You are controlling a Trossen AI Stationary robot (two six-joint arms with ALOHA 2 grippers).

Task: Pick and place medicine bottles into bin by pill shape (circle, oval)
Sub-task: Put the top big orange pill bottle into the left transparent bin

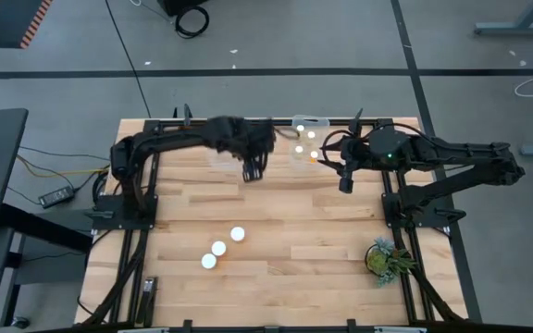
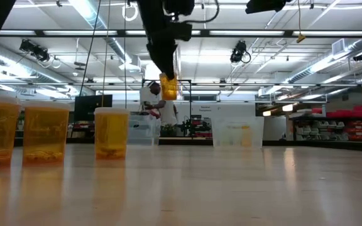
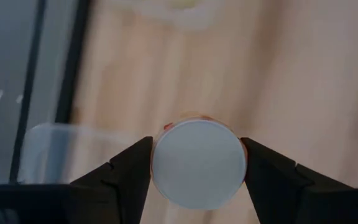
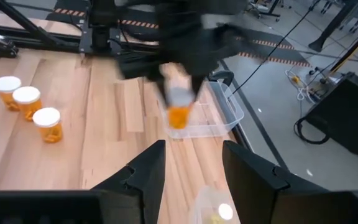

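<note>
Pale butcher-block wood worktop (image 1: pixel 276 213), smooth with a soft sheen. Small translucent amber plastic medicine bottles (image 4: pixel 28 103) with round, matt white plastic caps (image 3: pixel 198 163). Clear, glossy plastic rectangular bin (image 4: pixel 219 106). Matt black fingers (image 3: pixel 120 177) of the left gripper (image 3: pixel 198 177). Matt black metal frame rails (image 1: pixel 142 268) along the worktop edges.

Much hidden, blurred or cropped

From overhead the left pincer (image 1: pixel 251 171) hides its bottle; the left wrist view shows only that bottle's white cap (image 3: pixel 198 163), its body concealed. The clear bin (image 4: pixel 219 111) there is smeared, and the pill shapes are too small to tell.
</note>
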